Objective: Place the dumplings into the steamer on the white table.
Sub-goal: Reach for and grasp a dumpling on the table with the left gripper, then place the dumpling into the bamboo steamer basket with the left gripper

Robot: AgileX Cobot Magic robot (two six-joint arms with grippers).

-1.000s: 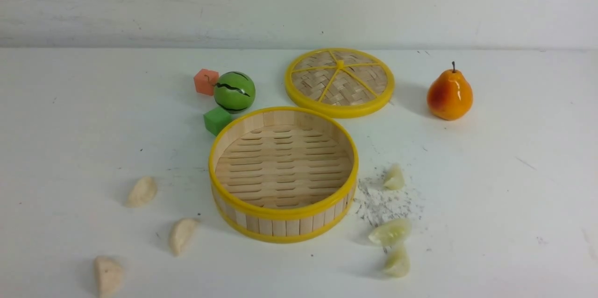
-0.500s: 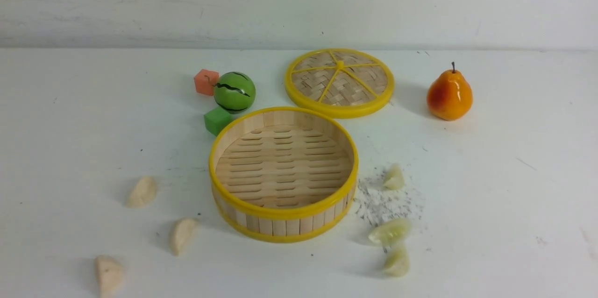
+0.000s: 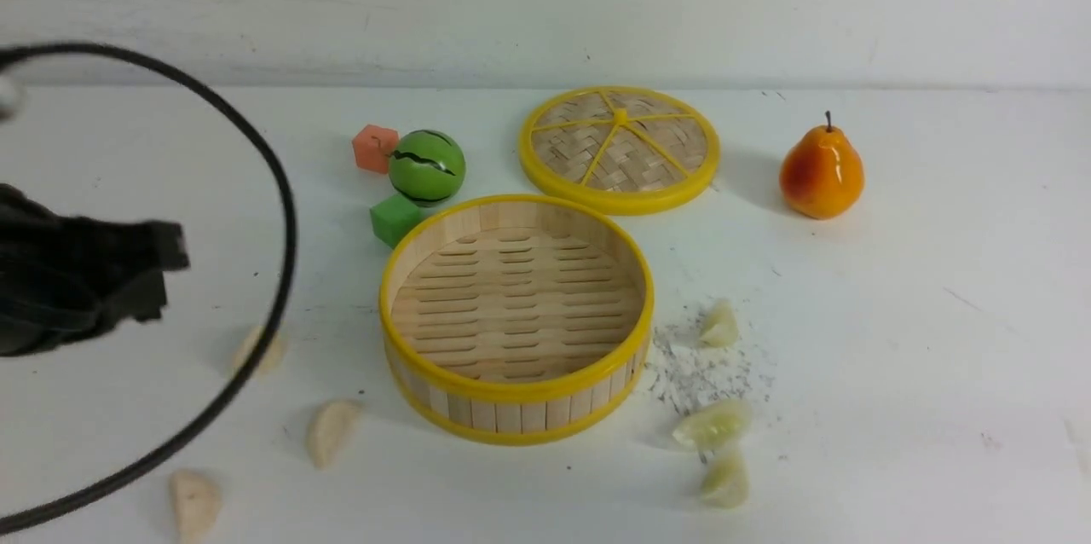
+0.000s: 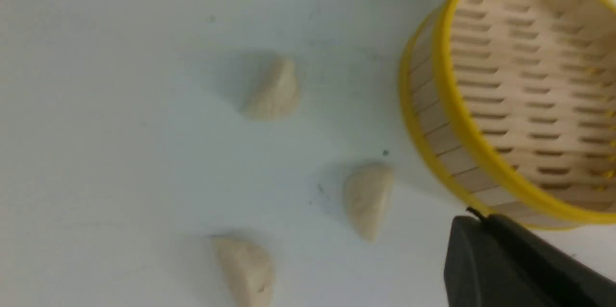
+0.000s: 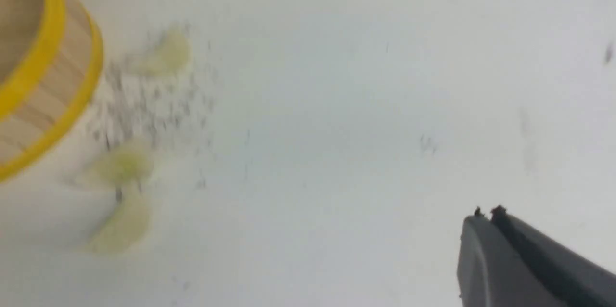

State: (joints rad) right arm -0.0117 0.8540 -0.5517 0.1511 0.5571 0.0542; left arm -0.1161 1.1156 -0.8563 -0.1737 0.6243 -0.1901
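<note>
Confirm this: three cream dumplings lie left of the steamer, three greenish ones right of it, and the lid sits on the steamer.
Not quite. The lid lies flat on the white table behind the steamer, which stands open; the front view shows it. The rest holds.

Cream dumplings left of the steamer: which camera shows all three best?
Left wrist view: all three cream dumplings lie large and unobstructed on the white table. The front view shows them smaller, with a black cable crossing the farthest. The right wrist view shows none, only the blurred greenish dumplings.
</note>
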